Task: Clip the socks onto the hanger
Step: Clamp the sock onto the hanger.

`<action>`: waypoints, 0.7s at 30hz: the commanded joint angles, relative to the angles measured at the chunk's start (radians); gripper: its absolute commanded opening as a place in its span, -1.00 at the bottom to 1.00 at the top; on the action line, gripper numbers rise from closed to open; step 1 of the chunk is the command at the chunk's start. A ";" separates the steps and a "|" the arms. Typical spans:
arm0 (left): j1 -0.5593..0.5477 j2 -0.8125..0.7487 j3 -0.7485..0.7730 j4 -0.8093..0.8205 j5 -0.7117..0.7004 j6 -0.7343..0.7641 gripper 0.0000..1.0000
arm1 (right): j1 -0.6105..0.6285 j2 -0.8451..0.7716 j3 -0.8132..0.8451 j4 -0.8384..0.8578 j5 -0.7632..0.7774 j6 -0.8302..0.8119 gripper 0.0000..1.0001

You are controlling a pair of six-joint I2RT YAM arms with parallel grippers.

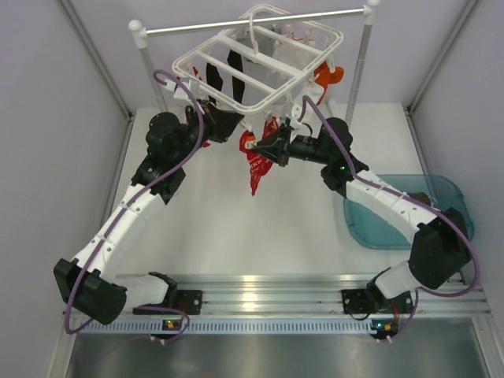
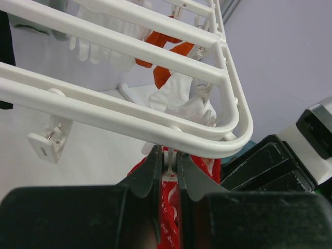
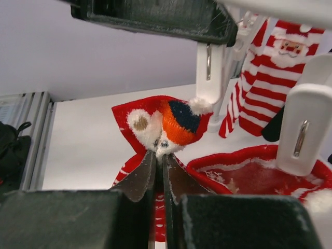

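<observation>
The white hanger [image 1: 260, 55] hangs from the rail, with a dark sock [image 1: 235, 79] clipped inside it. A red patterned sock [image 1: 256, 167] dangles below the hanger's front edge. My left gripper [image 1: 239, 126] is shut on a white clip [image 2: 170, 167] under the frame's rounded corner [image 2: 228, 140], and the red sock [image 2: 169, 207] shows between its fingers. My right gripper [image 1: 258, 148] is shut on that sock's top edge [image 3: 168, 122], which has a white, orange and navy figure, just below the same white clip.
A grey rail [image 1: 260, 21] on white posts carries the hanger. An orange sock [image 1: 329, 77] and red-and-white striped socks [image 3: 264, 78] hang from it. Another red sock [image 3: 249, 176] lies open near my right gripper. A teal bin [image 1: 370, 228] sits at the right.
</observation>
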State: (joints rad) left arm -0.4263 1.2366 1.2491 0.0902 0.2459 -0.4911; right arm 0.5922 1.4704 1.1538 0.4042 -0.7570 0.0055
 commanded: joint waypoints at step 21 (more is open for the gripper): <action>0.003 -0.017 0.021 0.025 0.001 -0.027 -1.00 | -0.057 0.004 -0.006 0.240 0.027 -0.027 -1.00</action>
State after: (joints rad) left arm -0.4263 1.2331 1.2491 0.0887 0.2462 -0.5014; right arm 0.5457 1.4731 1.1385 0.5762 -0.7265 0.0044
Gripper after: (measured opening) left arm 0.137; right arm 0.020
